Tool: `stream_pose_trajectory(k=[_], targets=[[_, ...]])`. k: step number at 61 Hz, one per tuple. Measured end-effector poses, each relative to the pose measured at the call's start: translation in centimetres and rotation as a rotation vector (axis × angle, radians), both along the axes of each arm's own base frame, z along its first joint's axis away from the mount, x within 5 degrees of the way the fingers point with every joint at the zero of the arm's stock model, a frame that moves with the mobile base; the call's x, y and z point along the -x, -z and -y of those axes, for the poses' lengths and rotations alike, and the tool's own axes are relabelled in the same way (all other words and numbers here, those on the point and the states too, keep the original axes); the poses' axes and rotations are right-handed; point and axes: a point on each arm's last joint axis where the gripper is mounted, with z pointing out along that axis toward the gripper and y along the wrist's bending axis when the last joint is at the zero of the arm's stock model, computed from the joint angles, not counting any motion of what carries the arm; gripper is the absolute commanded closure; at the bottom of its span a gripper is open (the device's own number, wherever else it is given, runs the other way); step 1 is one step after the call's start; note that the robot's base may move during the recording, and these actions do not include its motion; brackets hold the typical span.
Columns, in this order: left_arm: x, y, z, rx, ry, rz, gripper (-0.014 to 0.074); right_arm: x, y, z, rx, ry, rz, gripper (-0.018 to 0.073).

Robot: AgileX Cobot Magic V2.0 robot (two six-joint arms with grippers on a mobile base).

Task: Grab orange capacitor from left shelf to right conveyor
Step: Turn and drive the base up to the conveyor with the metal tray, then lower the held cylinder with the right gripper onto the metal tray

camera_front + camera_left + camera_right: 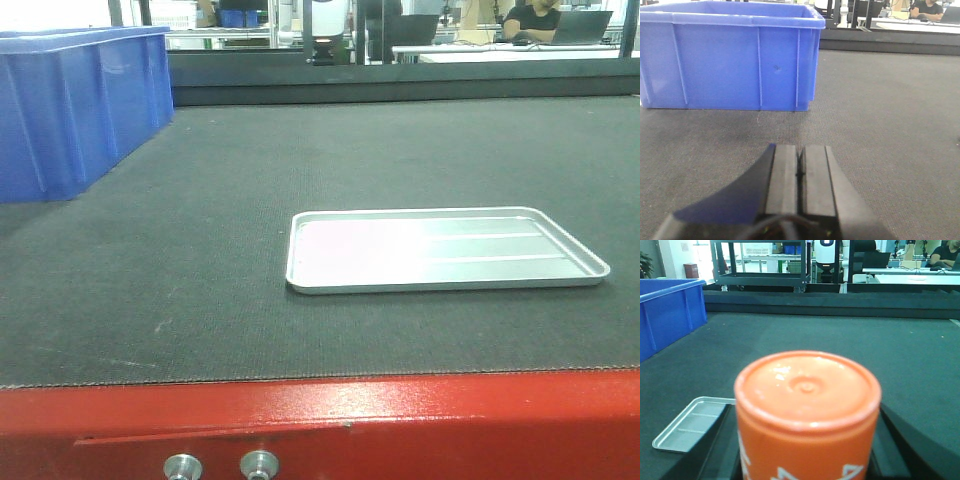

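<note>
1. The right tool (807,475) grasps the orange capacitor (807,410) upright, above the right conveyor (840,345).
2. The left tool (800,175) is clenched on nothing, low over the belt.
3. A silver tray (440,250) lies on the belt, well apart from the blue bin (75,105).

Front view: low, just behind the red edge (320,420), facing across the belt (200,300); tray (440,250) near, blue bin (75,105) far left.
Left wrist view: low over the belt, looking past the left gripper (800,175) at the bin, close.
Right wrist view: behind the orange can (807,415), very near; tray lower left.
Shared: belt, bin, far desks.
</note>
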Motion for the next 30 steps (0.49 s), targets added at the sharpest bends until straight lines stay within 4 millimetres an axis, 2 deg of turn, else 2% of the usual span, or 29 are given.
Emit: stream_pose_trajectory(k=[12,19,26,30], targets=[[0.0,0.0,0.0,0.000,0.000,0.000,0.0723,-0.1,-0.3,0.0,-0.003,0.001,0.017,0.0473],[0.0,0.0,0.0,0.000,0.000,0.000,0.0723,-0.9,-1.8,-0.1,-0.003,0.002,0.014,0.0473],[0.0,0.0,0.0,0.000,0.000,0.000,0.0723,-3.0,-3.9,-0.3,-0.005,0.006,0.018,0.0473],[0.0,0.0,0.0,0.000,0.000,0.000,0.0723,-4.9,-5.0,-0.6,-0.005,-0.002,0.010,0.0473]])
